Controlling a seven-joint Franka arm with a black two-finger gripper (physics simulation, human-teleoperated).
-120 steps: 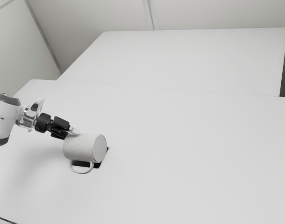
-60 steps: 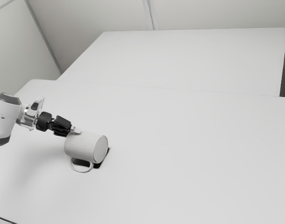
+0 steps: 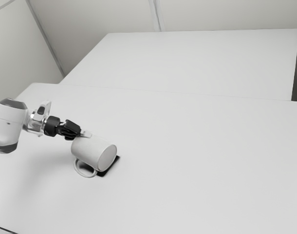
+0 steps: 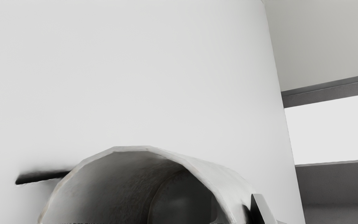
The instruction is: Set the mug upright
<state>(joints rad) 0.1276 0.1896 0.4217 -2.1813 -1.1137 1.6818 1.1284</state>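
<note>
Mug (image 3: 92, 151) on its side, mouth (image 4: 120, 186) toward the fingers (image 4: 264, 208)

Setting it up well called, I judged, for a sure hold near the rim (image 4: 132, 148), then a slow raising of the mouth over the base (image 3: 107, 157), lest it slide. It lay over the bench (image 3: 187, 161), toward the exterior view's left, long axis slanting across that view, base facing its right, handle (image 3: 85, 169) nearer its camera. How open the fingers were, or whether they gripped anything, I could not tell.

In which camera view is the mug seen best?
The exterior view: there the tipped mug shows its side, base and handle. The wrist view looks into its mouth, with the rim and part of the outer wall, but the lower edge cuts the mug off.
</note>
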